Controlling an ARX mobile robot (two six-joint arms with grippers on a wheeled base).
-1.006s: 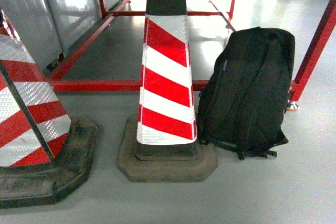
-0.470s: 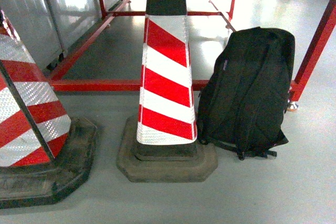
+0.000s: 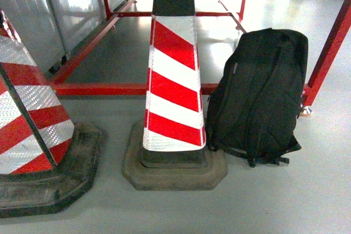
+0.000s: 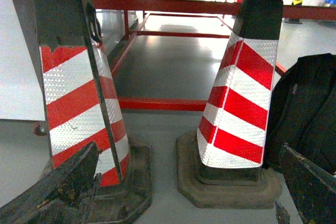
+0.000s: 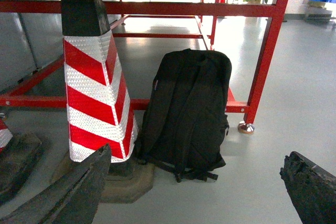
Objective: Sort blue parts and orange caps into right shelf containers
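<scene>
No blue parts or orange caps show in any view, but blue containers show at the top right of the right wrist view. My left gripper [image 4: 187,153] is open, and its dark worn fingers [image 4: 63,182] stick up at the bottom corners of the left wrist view with only floor and cone bases between them. My right gripper [image 5: 197,158] is open too, with bare grey floor between its fingers [image 5: 79,187]. Neither gripper holds anything. Neither gripper shows in the head view.
Two red-and-white striped traffic cones [image 3: 173,86] [image 3: 27,130] on dark rubber bases stand close ahead. A black backpack [image 3: 260,97] leans beside the middle cone. A low red metal rack frame [image 3: 109,89] runs behind them, with one foot [image 5: 245,127] at the right.
</scene>
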